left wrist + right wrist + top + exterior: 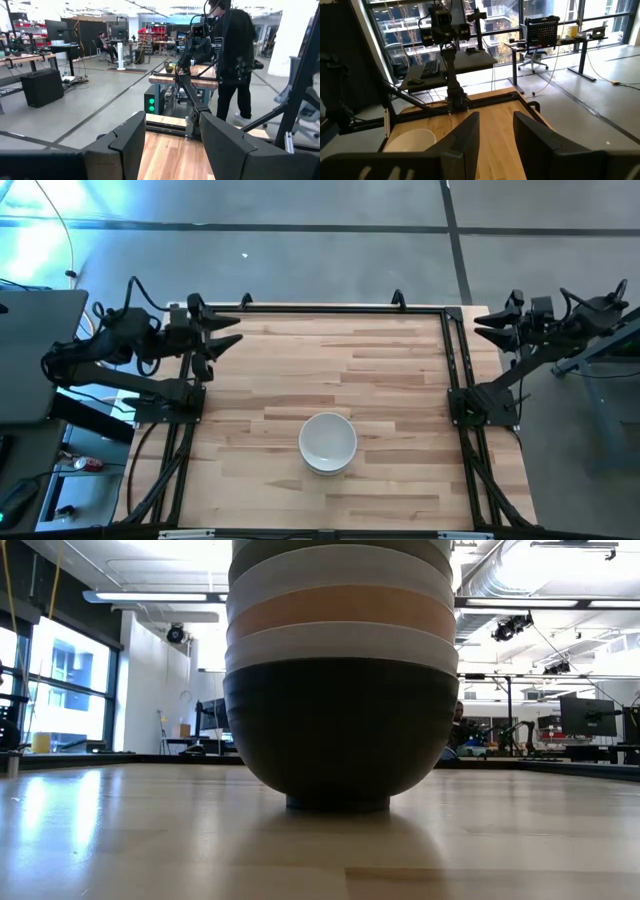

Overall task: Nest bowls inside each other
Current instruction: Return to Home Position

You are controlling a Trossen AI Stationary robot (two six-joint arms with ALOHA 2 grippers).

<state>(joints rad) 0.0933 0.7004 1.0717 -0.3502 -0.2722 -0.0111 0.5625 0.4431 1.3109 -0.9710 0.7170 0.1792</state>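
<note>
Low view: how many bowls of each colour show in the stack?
Black bowl: 1
White bowls: 2
Peach bowl: 1
Grey-green bowl: 1
Total: 5 in view; the top is cut off.

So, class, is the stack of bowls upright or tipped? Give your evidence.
Upright. The black bowl rests flat on its foot with level bands above; overhead, the top white bowl opens upward.

one bowl stack (pixel 328 443) (five layers countable from low), two arms (pixel 125 355) (pixel 545 345).
</note>
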